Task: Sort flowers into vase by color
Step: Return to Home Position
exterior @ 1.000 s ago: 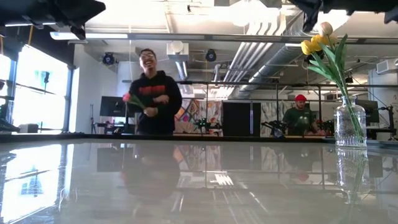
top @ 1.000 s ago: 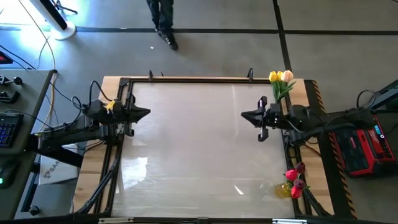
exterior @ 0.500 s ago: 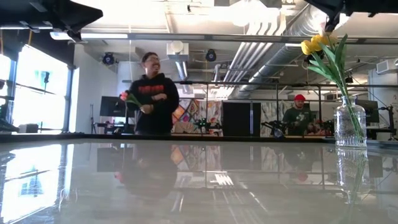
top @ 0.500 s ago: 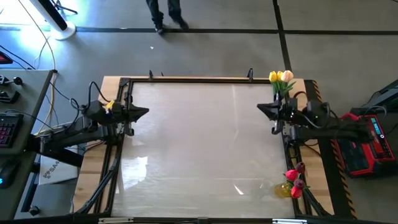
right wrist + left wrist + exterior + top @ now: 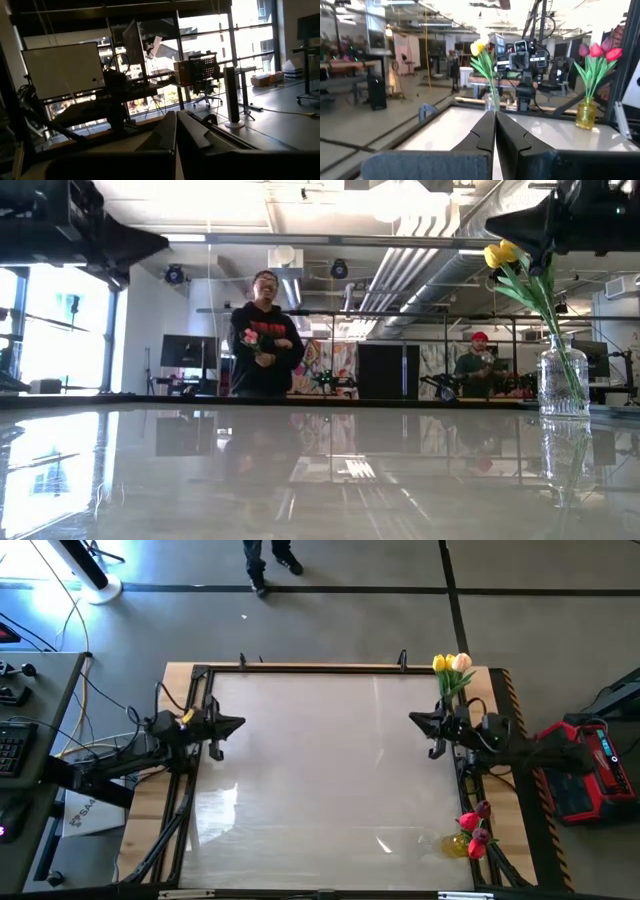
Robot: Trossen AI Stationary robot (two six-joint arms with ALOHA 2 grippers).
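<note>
At the near right corner of the surface (image 5: 320, 760), a yellow vase (image 5: 455, 845) is seen upright. The red and pink tulips (image 5: 474, 828) are held in it, their heads bunched above its mouth. In the left wrist view, green stems are shown rising from this vase.

Farther in, at about mid-depth, the two arms are stationed at opposite edges. The left claw (image 5: 240, 723) is held above the left edge of the surface and pointed inward toward the right. Its fingers (image 5: 484, 132) are pressed together with nothing between them. The right claw (image 5: 412, 720) is held above the right edge and pointed inward toward the left. Its fingers (image 5: 165, 132) are likewise pressed together and nothing is gripped. The broad middle of the surface lies between the two claws.

At the far right corner, a clear glass vase (image 5: 562, 380) stands upright. The yellow and peach tulips (image 5: 452, 664) are set in it, their stems and leaves leaning a little. The right claw is found near this vase, on its nearer side.

Beyond the surface, a person (image 5: 265, 340) in a dark top is seen standing in the room, with a pink flower (image 5: 252, 340) held at chest height. Farther back again, a second person (image 5: 480, 365) in a red cap can be made out.
</note>
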